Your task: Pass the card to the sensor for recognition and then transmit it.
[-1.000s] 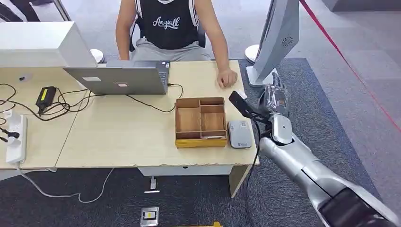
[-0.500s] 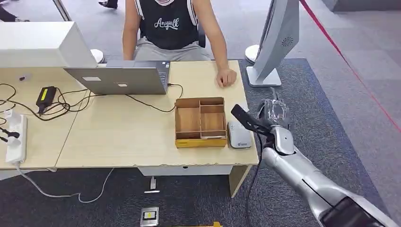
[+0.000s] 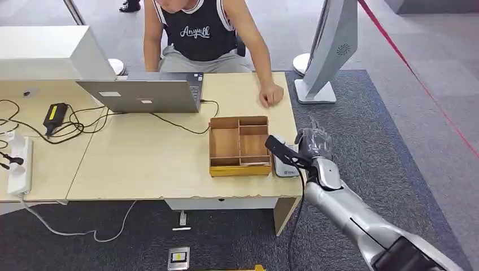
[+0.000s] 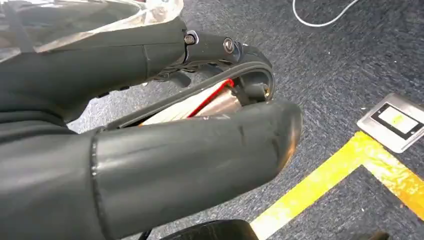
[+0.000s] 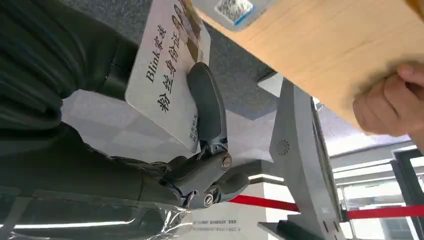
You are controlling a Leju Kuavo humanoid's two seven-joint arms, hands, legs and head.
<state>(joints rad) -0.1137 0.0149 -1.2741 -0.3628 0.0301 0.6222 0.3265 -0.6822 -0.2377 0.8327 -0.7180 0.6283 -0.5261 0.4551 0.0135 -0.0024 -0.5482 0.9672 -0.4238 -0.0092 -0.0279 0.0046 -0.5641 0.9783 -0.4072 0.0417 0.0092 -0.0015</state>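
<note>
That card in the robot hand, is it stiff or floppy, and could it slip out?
The card looks thin, flat and unbent where it sticks out, so probably stiff and light. Its glossy face suggests it might slide, as the right robot hand pinches it between thumb and finger.

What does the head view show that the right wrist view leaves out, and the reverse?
The head view adds the whole table layout: the laptop, the wooden tray, the power strip and the silver right arm. The right wrist view adds the card up close, its printed face pressed under a finger of the right hand. Both share the grey sensor at the table's edge, the person's hand resting on the table, and the white stand.
</note>
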